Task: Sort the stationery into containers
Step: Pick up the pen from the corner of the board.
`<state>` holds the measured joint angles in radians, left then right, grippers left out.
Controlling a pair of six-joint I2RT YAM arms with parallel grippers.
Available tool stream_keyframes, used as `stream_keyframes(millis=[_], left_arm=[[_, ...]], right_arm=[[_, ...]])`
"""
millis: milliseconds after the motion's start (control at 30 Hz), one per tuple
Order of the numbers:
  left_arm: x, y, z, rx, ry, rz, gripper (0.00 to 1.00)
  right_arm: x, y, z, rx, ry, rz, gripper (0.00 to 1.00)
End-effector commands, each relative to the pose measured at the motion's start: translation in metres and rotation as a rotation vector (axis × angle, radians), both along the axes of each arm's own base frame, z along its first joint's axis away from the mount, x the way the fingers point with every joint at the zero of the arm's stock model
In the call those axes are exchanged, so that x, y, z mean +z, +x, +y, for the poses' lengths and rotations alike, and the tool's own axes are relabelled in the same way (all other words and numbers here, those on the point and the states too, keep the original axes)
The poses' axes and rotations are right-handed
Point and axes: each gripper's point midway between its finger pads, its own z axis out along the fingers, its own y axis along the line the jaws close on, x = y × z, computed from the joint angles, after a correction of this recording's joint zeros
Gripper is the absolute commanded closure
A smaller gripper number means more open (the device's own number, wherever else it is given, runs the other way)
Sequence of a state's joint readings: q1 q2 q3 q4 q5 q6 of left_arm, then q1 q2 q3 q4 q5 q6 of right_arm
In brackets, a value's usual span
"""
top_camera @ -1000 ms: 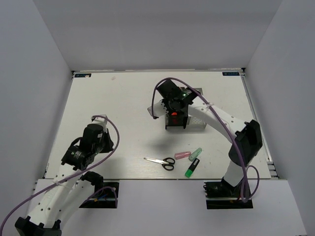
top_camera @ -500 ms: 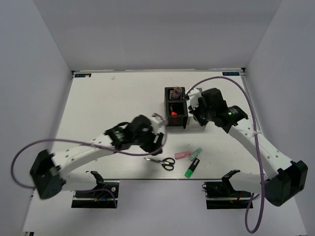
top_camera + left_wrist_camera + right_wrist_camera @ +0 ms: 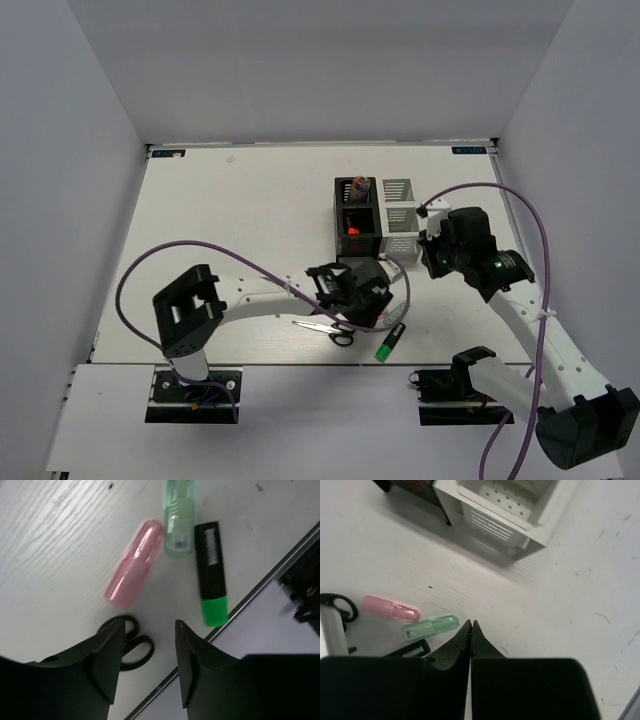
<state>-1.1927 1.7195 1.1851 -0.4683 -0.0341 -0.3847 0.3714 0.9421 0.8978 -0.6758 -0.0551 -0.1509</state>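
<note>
The step in hand looked like the approach for another pick: the left pincer (image 3: 148,625) hovered low over the loose stationery near the front edge of the counter (image 3: 230,230), its jaws apart and nothing between them. Below it lay the pink tube (image 3: 134,564), the mint tube (image 3: 179,515), the green highlighter (image 3: 212,575) with its black body, and the scissors (image 3: 132,642), whose black handles sat almost directly under the fingertips. The pink tube's far end came right up beside the mint tube, and the highlighter lay just beside the mint tube on its other side (whether any of them actually touched could not be told). The right pincer (image 3: 470,635) hung with its fingers pressed together and empty, near the white organizer (image 3: 505,510), which stood beside the black organizer (image 3: 357,230) further back on the counter. Something orange showed inside one compartment of the black one, so the sorting seemed partly done, with four pieces left. The next move probably called for settling on one piece, turning the jaws to straddle its narrow width, and lowering without nudging the neighbours, a tight job given how closely the tubes were bunched
</note>
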Motion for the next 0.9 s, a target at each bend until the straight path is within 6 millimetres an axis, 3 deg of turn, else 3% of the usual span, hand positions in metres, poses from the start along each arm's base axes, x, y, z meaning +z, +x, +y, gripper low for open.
stream_keyframes(millis=[0, 33, 267, 467, 867], left_arm=[[0.012, -0.005, -0.027, 0.099, -0.031, -0.027, 0.43], [0.0, -0.005, -0.034, 0.114, -0.011, -0.013, 0.38], [-0.007, -0.013, -0.072, 0.118, -0.033, 0.02, 0.35], [-0.029, -0.016, -0.073, 0.149, 0.005, 0.045, 0.35], [-0.054, -0.029, -0.073, 0.16, 0.09, -0.003, 0.41]], right_arm=[[0.003, 0.013, -0.02, -0.126, -0.009, -0.063, 1.0], [0.007, 0.014, -0.024, -0.147, -0.004, -0.078, 1.0], [-0.005, 0.015, -0.034, -0.203, 0.023, -0.055, 0.96], [-0.011, 0.013, -0.028, -0.195, 0.093, -0.028, 0.94], [-0.012, 0.014, -0.033, -0.214, 0.125, -0.018, 0.9]])
